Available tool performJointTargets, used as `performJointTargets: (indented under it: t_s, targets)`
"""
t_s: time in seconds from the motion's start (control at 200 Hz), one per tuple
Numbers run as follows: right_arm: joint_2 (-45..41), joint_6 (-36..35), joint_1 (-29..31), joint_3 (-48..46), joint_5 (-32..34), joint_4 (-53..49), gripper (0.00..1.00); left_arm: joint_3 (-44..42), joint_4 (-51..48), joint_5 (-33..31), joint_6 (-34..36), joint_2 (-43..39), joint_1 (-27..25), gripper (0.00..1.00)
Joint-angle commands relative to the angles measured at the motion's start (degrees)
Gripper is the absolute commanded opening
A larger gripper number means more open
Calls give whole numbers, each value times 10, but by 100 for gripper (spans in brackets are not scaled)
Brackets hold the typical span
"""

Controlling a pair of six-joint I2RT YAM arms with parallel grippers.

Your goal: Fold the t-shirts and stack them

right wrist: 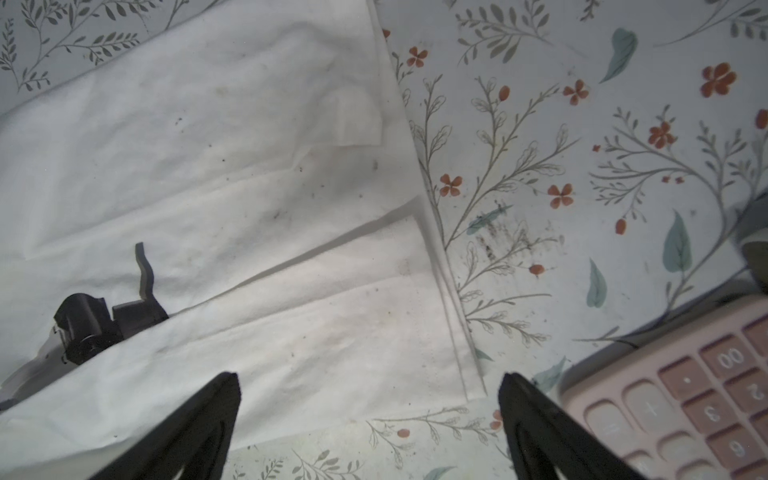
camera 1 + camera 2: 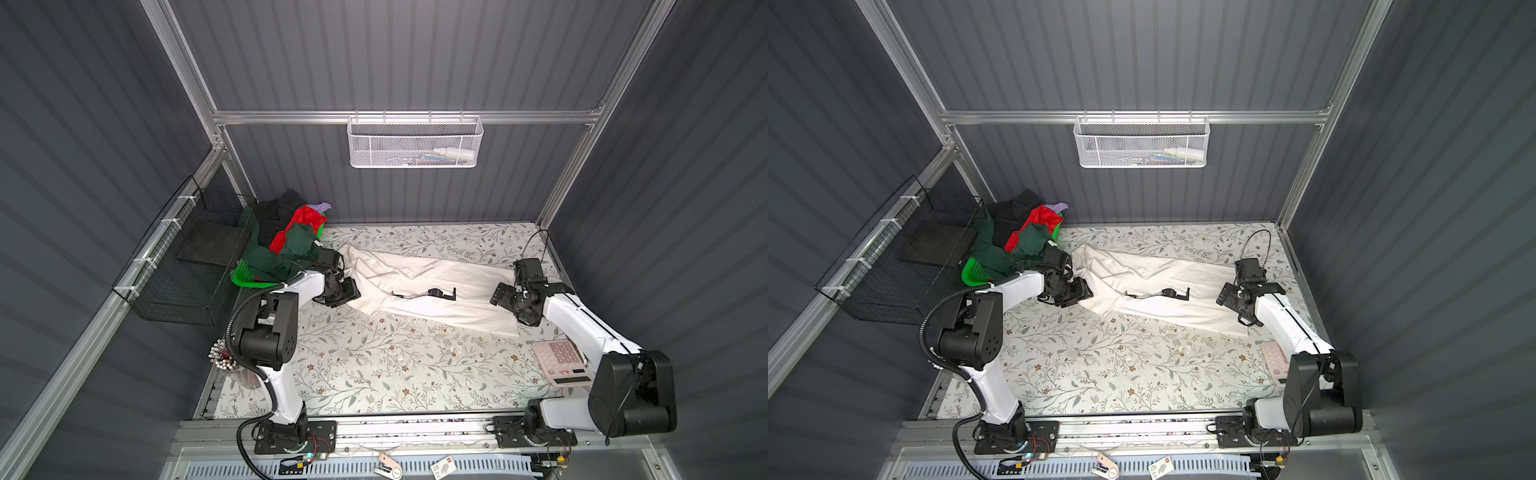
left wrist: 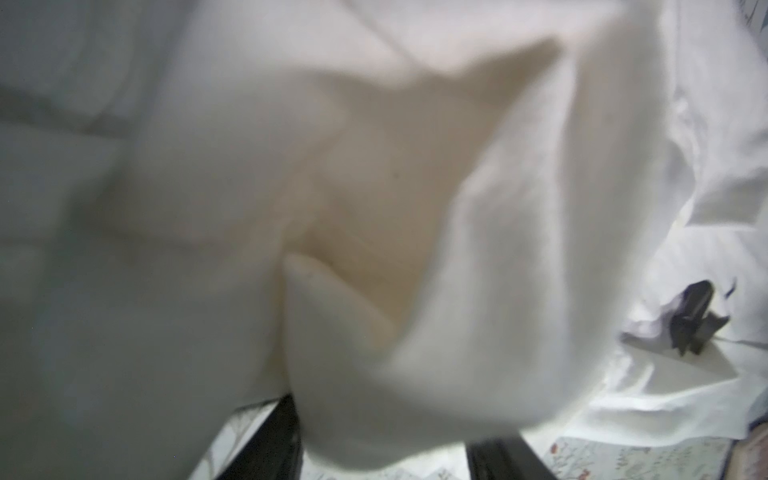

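Note:
A large cream-white t-shirt [image 2: 428,278] [image 2: 1163,274] lies folded lengthwise across the back of the table. A bit of its black print [image 2: 440,293] [image 1: 104,320] peeps out of a fold. My left gripper [image 2: 347,293] [image 3: 384,436] is at its left end. A blurred fold of the cloth [image 3: 415,208] bulges between the two partly spread fingers; whether they pinch it does not show. My right gripper [image 2: 505,297] [image 1: 370,382] hovers open over the shirt's right end near its corner [image 1: 469,374], holding nothing. Dark green [image 2: 299,245], red [image 2: 299,224], black and lavender t-shirts are heaped in the basket.
The green plastic basket [image 2: 245,276] stands at the back left beside a black wire cage [image 2: 187,270]. A pink calculator [image 2: 561,361] [image 1: 685,395] lies near the right arm. A cup of pens [image 2: 232,365] stands at the left edge. A white mesh basket [image 2: 415,141] hangs on the back wall.

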Motion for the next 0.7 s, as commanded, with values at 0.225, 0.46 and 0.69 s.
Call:
performJointTargets:
  t_s: [0.225,0.46,0.69]
  targets:
    - [3,10,-1,-7,-31,11,99,24,-19,32,-16,-11,3,38]
    - [10,13,-1,-15,-41,21,99,21,-35,32,-17,-36,3,50]
    - [17,14,-1,-13,-53,27,99,13,-8,78,-47,-46,3,31]
